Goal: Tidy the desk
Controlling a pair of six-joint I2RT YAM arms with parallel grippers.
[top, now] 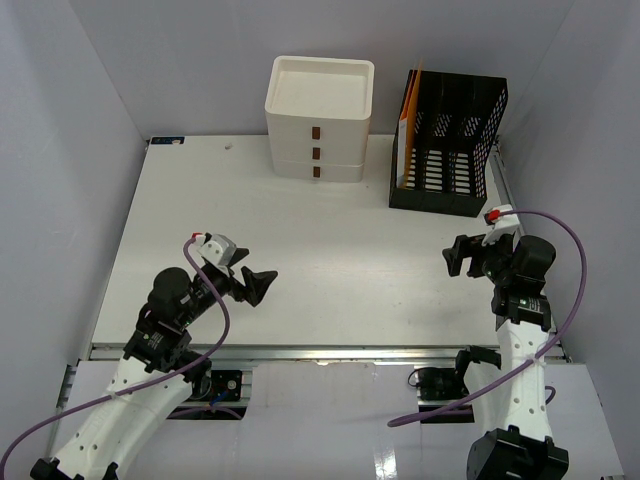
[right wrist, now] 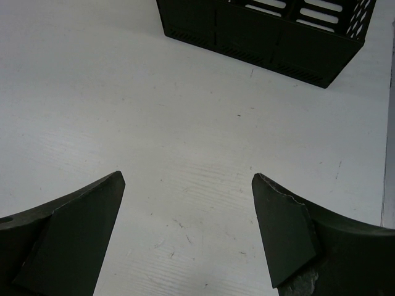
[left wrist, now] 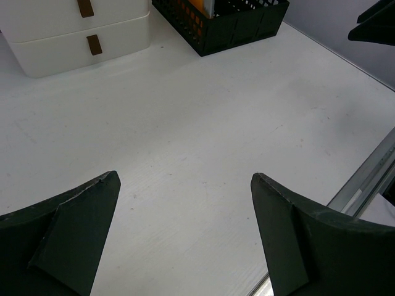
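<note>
The left gripper (top: 258, 285) and right gripper (top: 458, 258) both hang released and empty, with the worktop (top: 330, 260) well beneath them and stretching ahead. It looks rigid, smooth and fixed, so it probably offers no hold itself. Beyond the grippers stand a drawer unit (top: 318, 120) and a rack (top: 450, 150), the rack likely light enough to take by its wall.

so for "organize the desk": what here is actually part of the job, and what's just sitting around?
Job:
- desk
- left gripper, open, holding nothing
- right gripper, open, holding nothing

Just there:
- drawer unit, at the back
- file rack, beside it
- orange folder, in the rack's left slot

No loose items show on the desk.
</note>
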